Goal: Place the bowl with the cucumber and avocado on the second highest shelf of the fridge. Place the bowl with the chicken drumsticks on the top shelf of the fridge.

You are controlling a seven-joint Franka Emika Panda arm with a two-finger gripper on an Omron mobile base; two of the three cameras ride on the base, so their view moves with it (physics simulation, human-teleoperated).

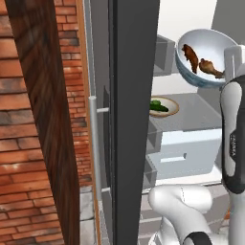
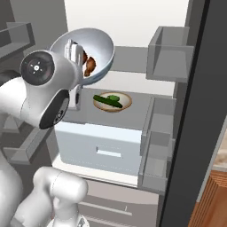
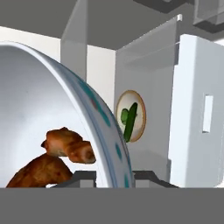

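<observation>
Fingers point(image 3: 107, 177) clamped on tilted drumstick bowl point(image 1: 203, 55) rim, raised toward top shelf; cucumber bowl point(image 2: 112, 101) already shelved at 5 o'clock.

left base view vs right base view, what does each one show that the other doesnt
Left base view alone: the brick wall, a brown cabinet side and the door's silver handle.
Right base view alone: the door bins seen from inside and a strip of wood.
Both: the gripper holding the tilted drumstick bowl, the cucumber bowl on a shelf, and the drawer.
</observation>
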